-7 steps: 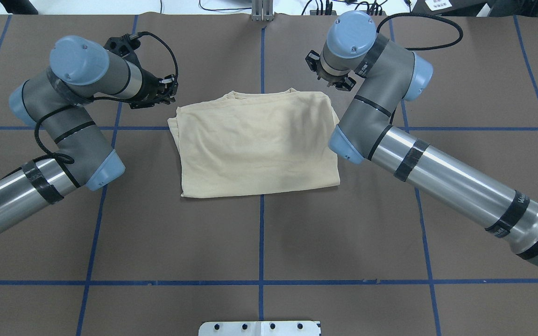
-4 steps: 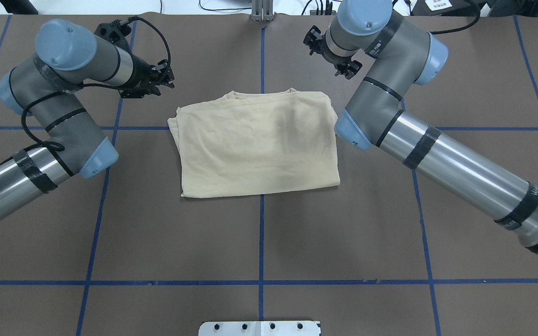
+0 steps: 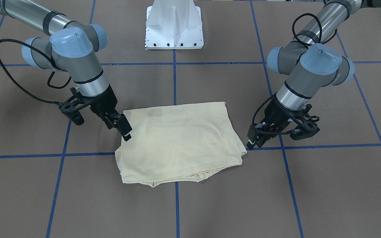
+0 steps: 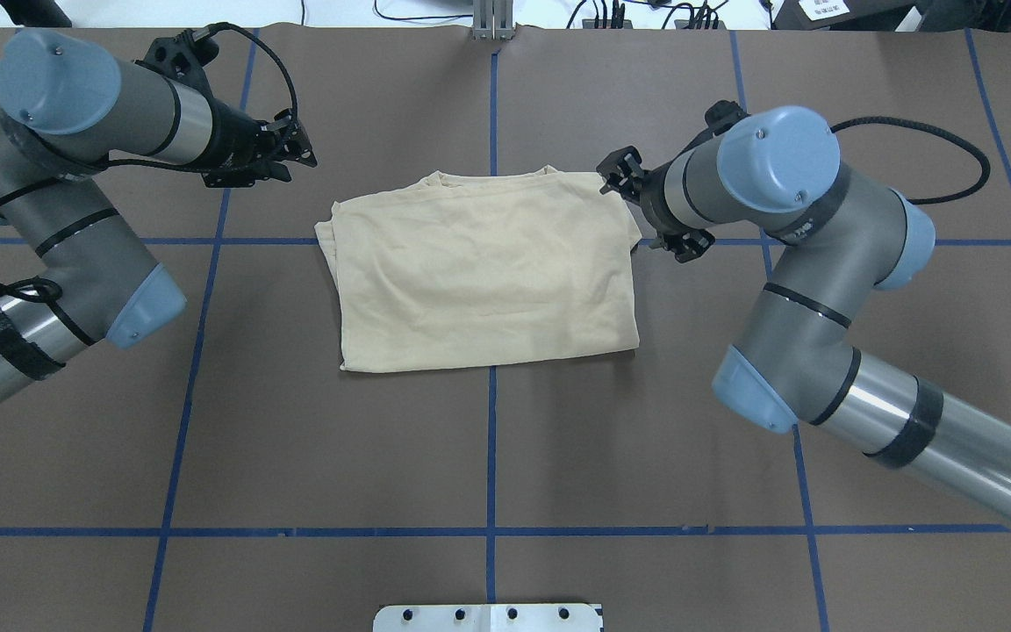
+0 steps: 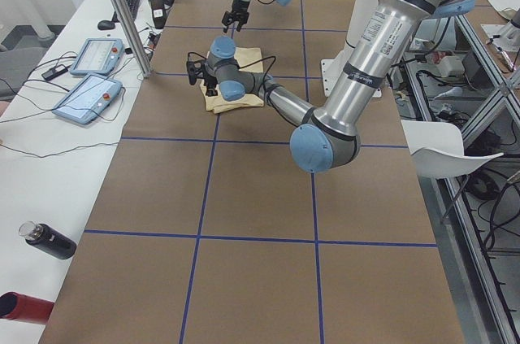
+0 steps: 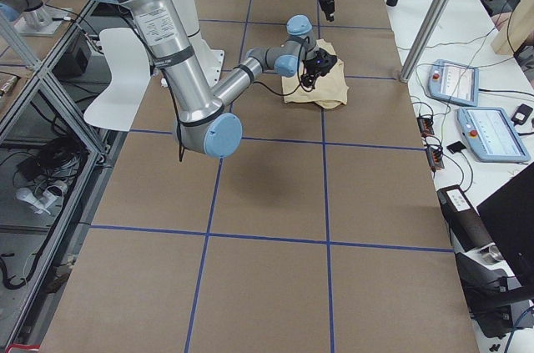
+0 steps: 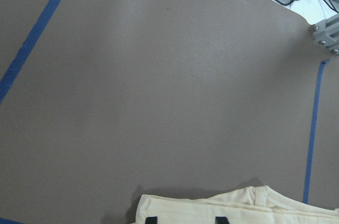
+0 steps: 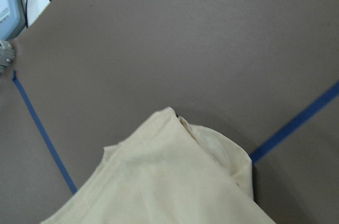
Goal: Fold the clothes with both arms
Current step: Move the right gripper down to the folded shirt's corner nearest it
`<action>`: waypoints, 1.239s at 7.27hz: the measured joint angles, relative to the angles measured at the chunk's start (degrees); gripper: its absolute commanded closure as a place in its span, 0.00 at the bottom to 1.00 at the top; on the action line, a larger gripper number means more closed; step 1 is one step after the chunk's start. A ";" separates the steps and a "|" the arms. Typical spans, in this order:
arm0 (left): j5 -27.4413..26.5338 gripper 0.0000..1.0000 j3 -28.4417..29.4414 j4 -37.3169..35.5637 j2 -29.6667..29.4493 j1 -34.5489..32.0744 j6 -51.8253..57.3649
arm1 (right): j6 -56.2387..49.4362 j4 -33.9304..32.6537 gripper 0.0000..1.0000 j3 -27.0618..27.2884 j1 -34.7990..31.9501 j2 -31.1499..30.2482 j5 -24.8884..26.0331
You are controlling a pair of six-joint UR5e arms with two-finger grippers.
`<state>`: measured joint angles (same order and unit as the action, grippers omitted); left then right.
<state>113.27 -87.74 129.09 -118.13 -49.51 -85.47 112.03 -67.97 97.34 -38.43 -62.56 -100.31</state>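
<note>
The clothes are one pale cream shirt (image 4: pixel 483 272), folded into a rough rectangle at mid-table (image 3: pixel 177 142). No print shows. My left gripper (image 4: pixel 299 151) hovers open just off the shirt's far left corner (image 3: pixel 250 142). Its wrist view shows two black fingertips (image 7: pixel 151 220) set apart over the shirt's edge (image 7: pixel 238 208). My right gripper (image 4: pixel 627 189) is at the far right corner (image 3: pixel 126 130), open with nothing in it. Its wrist view shows that shirt corner (image 8: pixel 159 181) and no fingertips.
Blue tape lines (image 4: pixel 491 439) cross the brown table cover. The white pedestal (image 3: pixel 174 26) stands on the robot's side. A side table past the far edge holds teach pendants (image 5: pixel 97 55) beside a metal post (image 5: pixel 122 10), and bottles (image 5: pixel 49 240).
My right arm swung from behind the shirt to its far right corner. My left arm rose a little, staying near the far left corner. The shirt has not moved.
</note>
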 measured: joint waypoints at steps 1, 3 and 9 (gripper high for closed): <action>-0.07 0.53 -0.87 0.29 0.73 0.13 0.05 | 4.23 1.11 0.00 1.88 2.67 -2.33 2.52; -0.43 0.53 -1.23 0.53 1.05 0.36 0.12 | 12.15 4.13 0.00 2.79 8.34 -4.96 9.49; -0.83 0.53 -1.47 0.38 0.96 0.46 0.10 | 15.72 4.70 0.50 1.98 12.89 -8.05 13.99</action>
<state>112.44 -89.21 129.47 -117.17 -49.04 -85.36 127.74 -63.27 99.32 -25.54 -70.61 -86.32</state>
